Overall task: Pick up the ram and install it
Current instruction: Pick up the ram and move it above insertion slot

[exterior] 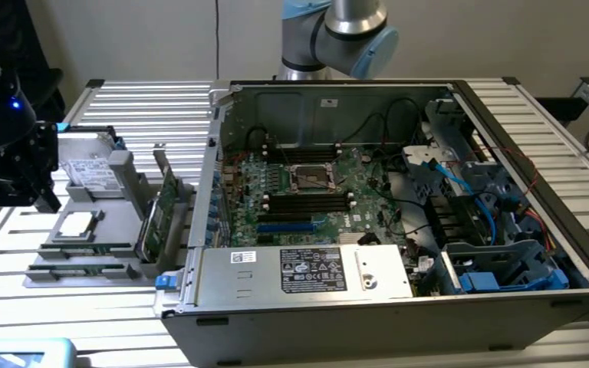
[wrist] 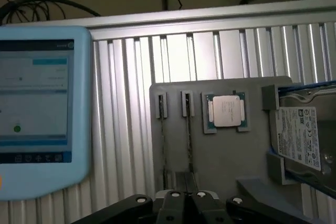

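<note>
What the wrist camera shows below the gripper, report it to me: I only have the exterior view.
Observer: The gripper is shut and holds nothing. It hovers over the grey tray.
Operator: Give me the ram's state.
Observer: Two ram sticks stand on edge in the tray's narrow slots, beside the processor. Neither is lifted.
Operator: Say which one the gripper lines up with.
Observer: Its tips sit roughly in line with the stick nearer the processor, apart from it.
</note>
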You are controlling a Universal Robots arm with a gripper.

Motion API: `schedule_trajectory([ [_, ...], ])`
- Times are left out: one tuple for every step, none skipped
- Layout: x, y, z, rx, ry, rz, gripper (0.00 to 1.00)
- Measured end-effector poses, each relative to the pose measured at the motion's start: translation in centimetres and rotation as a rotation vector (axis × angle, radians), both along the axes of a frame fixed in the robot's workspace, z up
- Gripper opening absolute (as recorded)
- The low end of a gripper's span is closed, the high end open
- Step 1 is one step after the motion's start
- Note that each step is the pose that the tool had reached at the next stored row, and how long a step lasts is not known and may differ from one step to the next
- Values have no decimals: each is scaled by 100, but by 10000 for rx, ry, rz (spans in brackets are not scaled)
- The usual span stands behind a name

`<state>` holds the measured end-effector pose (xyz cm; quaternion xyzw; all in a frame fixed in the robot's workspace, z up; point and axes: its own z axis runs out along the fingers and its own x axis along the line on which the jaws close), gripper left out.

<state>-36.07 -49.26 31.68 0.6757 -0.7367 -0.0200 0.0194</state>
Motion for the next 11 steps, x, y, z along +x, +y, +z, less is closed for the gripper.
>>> schedule_trajectory([
  [0,0,0,-1,0,3,11],
  [-1,0,0,-2,0,3,11],
  [-1,0,0,-4,1,3,11],
  [-1,0,0,-5,-3,35,11],
  [-1,1,0,-4,-19,107,11],
  [-1,1,0,-4,-47,203,11],
  [-1,1,1,-5,-87,317,11],
  [0,1,1,-5,-119,413,11],
  [0,0,0,-5,-159,507,11],
  [0,0,-1,-3,-168,545,11],
  [0,0,-2,-4,-169,565,11],
])
